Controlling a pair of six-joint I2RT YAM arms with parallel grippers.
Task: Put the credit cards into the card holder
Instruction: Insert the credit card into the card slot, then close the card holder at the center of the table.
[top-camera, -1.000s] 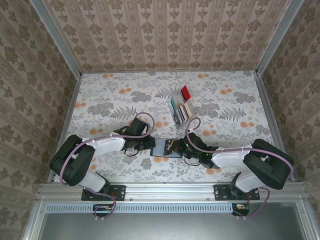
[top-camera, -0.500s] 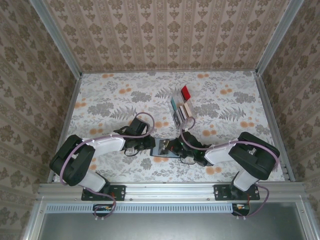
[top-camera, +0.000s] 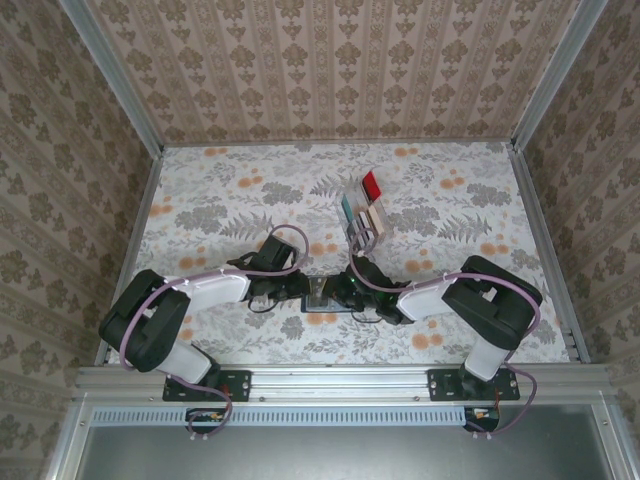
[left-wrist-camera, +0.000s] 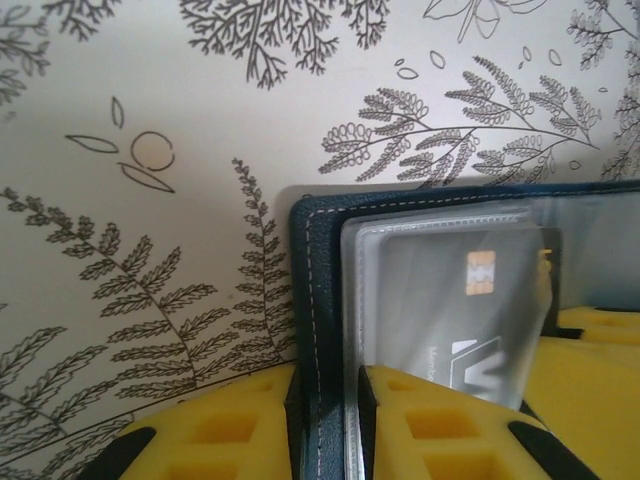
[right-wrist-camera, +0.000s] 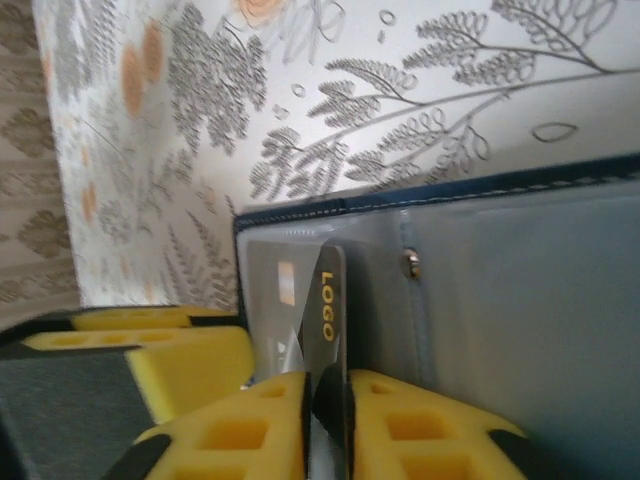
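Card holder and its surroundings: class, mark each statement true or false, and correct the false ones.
1. The card holder lies open, pale inside showing. True.
2. The left jaws clamp the holder's navy edge. True.
3. The dark LOGO card lies flat on the table, far from the holder. False: it stands edge-on between the right jaws, at the holder.
4. The clear rack is empty. False: it holds several cards, one red.
5. A grey chip card sits in the holder's clear sleeve. True.
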